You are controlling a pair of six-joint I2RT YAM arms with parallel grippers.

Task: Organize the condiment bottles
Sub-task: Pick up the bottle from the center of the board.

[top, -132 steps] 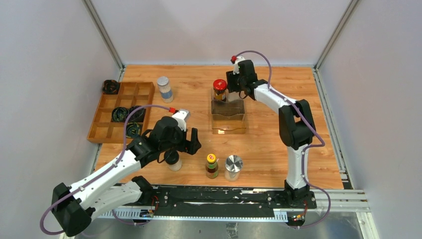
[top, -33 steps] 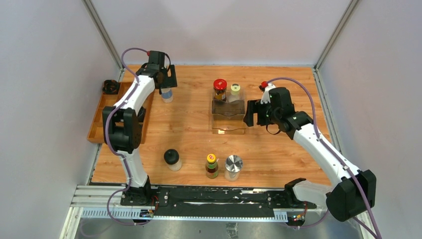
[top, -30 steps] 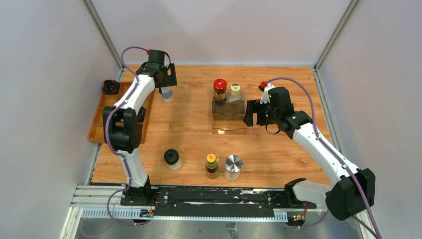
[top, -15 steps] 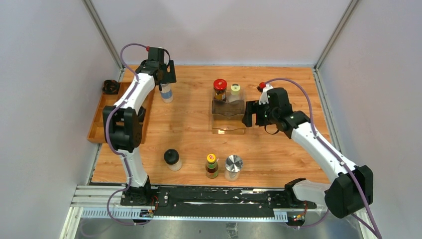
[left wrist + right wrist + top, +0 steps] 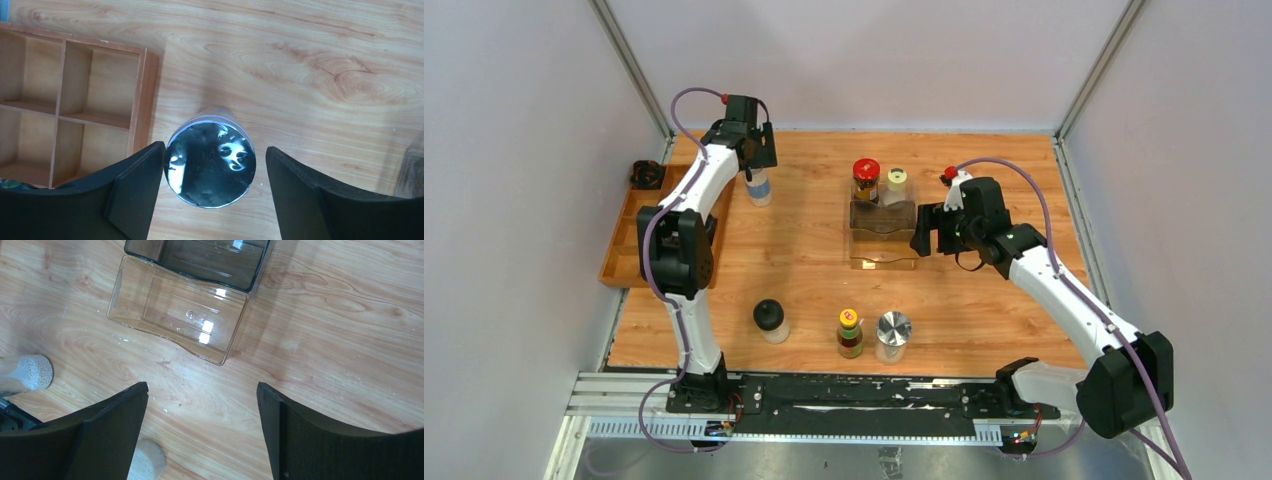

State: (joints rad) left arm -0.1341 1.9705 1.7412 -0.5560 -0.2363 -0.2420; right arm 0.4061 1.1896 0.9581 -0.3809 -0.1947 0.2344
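My left gripper [image 5: 752,160] is open over the blue-labelled jar [image 5: 759,188] at the back left. In the left wrist view the gripper [image 5: 215,148] straddles the jar's shiny lid [image 5: 210,162]; the left finger is close to it and the right stands apart. The red-lidded dark jar [image 5: 865,180] and the yellow-capped shaker [image 5: 896,186] stand at the back of the clear organizer [image 5: 884,250]. My right gripper [image 5: 924,232] is open and empty just right of the organizer [image 5: 180,315]. The black-capped jar [image 5: 769,320], the brown sauce bottle [image 5: 850,333] and the silver-lidded jar [image 5: 892,336] stand near the front edge.
The wooden compartment tray [image 5: 624,262] lies at the left edge, right beside the blue-labelled jar [image 5: 145,100]. A black coiled bundle [image 5: 646,175] sits in its back-left compartment. Two pale round blurred tops [image 5: 35,371] show at the lower left of the right wrist view.
The left arm swung from the black-capped jar to the blue-labelled jar at the back. The yellow-capped shaker now stands in the organizer, and the right gripper has drawn back to its right side.
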